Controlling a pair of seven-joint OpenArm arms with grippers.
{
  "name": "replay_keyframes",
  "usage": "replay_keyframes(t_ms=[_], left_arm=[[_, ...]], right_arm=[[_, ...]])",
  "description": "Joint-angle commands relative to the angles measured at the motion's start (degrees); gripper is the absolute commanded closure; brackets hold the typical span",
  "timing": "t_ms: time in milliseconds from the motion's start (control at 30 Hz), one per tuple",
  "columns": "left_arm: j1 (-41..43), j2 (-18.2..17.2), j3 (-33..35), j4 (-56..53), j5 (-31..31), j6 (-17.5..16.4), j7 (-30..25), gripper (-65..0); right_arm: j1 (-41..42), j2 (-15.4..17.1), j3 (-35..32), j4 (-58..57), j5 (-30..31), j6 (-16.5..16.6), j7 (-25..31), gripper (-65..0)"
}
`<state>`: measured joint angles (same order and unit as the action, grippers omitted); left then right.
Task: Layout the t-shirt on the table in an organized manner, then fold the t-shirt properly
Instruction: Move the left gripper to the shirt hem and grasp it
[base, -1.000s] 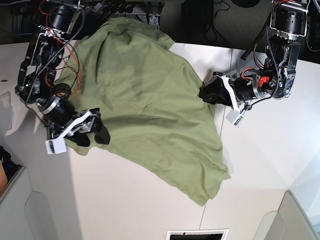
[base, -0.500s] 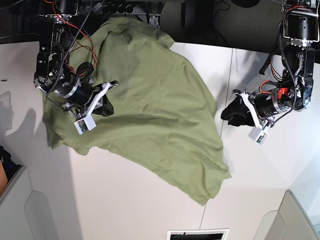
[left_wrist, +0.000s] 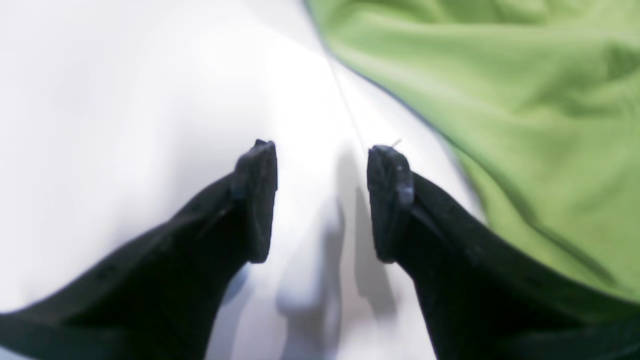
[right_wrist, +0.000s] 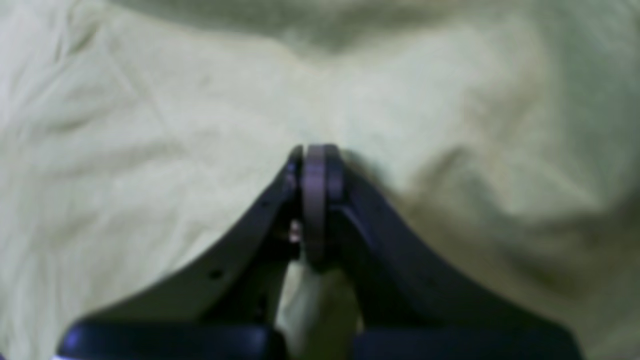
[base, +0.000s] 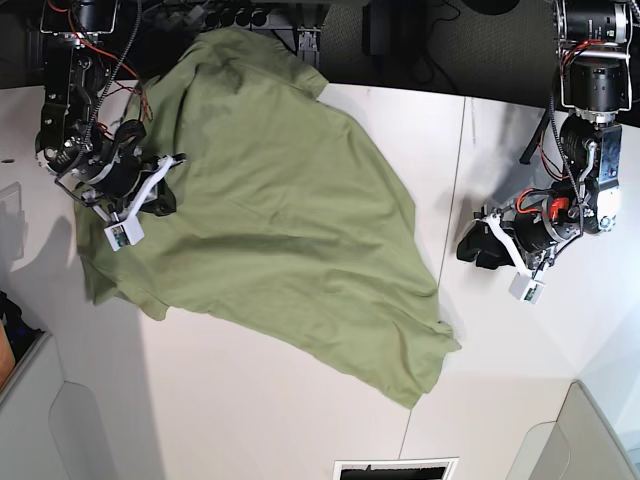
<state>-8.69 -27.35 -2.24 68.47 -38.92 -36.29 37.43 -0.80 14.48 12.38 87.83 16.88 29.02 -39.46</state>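
The olive green t-shirt (base: 290, 220) lies spread and wrinkled across the white table (base: 250, 400), from the far left corner down to the near middle. My right gripper (base: 163, 196) sits on the shirt's left part. In the right wrist view the gripper (right_wrist: 315, 150) is shut, with green cloth (right_wrist: 150, 125) all around it and a bit of cloth between the finger bases. My left gripper (base: 472, 246) hovers over bare table, right of the shirt's edge. In the left wrist view it (left_wrist: 320, 155) is open and empty, with the shirt (left_wrist: 500, 75) at upper right.
A thin dark seam (base: 455, 170) runs down the table near my left gripper. Grey bins stand at the near left (base: 30, 420) and near right (base: 600, 430) corners. A dark slot (base: 395, 468) sits at the front edge. Cables and dark floor lie beyond the far edge.
My right gripper has moved down and to the left, and the shirt's left part has spread out leftward with it. My left gripper has drawn back to the right, off the shirt's edge.
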Motion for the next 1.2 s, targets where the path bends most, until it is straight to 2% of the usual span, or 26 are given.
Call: replay_keyframes(t_ms=[0,233,300,400,467,567,700,733,767,900,1033,1167], left_arm=[[-2.1,-0.2,-0.3,-0.3,-1.6,-0.3,-1.2,-32.1],[-7.2,4.7,-0.3,-6.7,-3.8,-0.3,-0.3,-32.1],[-7.8,6.2,-0.3,-8.0,-3.8,-0.3,0.3,-32.1],[-8.0,8.0,-0.3,-8.5,-3.6,-0.3,0.6,-32.1],[-8.0,9.0,-0.2,-8.5,-3.6,-0.5,2.0,-32.1],[-8.0,10.3,1.8,-8.5,-3.5,-3.7,3.5,-32.0],[-8.0,11.0,7.6,-8.5,-2.9,-3.7,2.6,-31.8],[-8.0,11.2,8.5,-8.5,-2.0,-3.7,2.0,-30.6],[-8.0,11.4,9.1,-8.5,-0.9,-3.7,1.1,-26.7],[-8.6,11.0,9.2,-8.2,2.9,-3.7,-1.5,-1.5],[-9.6,8.9,7.0,-4.7,3.0,-1.8,-0.7,0.0],[-9.6,5.6,6.2,4.7,5.1,-1.8,0.6,0.0]], right_arm=[[0.6,0.9,1.5,0.5,0.0,-0.8,-0.1,0.0],[0.6,0.8,5.2,0.5,9.4,-0.2,-1.7,0.0],[0.6,0.2,5.2,0.5,10.3,-0.2,-2.4,-1.0],[0.6,-1.2,5.2,0.5,10.4,-0.2,-2.6,-10.4],[0.6,-2.0,5.2,0.5,10.8,-0.1,-2.6,-10.9],[0.6,-3.4,5.2,0.5,10.8,0.4,-2.6,-10.9],[0.6,-5.2,5.2,0.5,10.8,0.8,-2.6,-10.9],[0.6,-5.5,5.2,0.5,10.8,0.8,-2.6,-10.9],[0.6,-5.8,5.2,0.5,10.8,0.8,-2.6,-10.9],[0.6,-6.1,5.2,0.5,10.6,0.8,-2.6,-10.9],[0.6,-6.1,5.2,0.5,10.1,0.8,-2.6,-10.9],[0.6,-6.1,5.2,0.5,10.1,0.8,-2.6,-10.9]])
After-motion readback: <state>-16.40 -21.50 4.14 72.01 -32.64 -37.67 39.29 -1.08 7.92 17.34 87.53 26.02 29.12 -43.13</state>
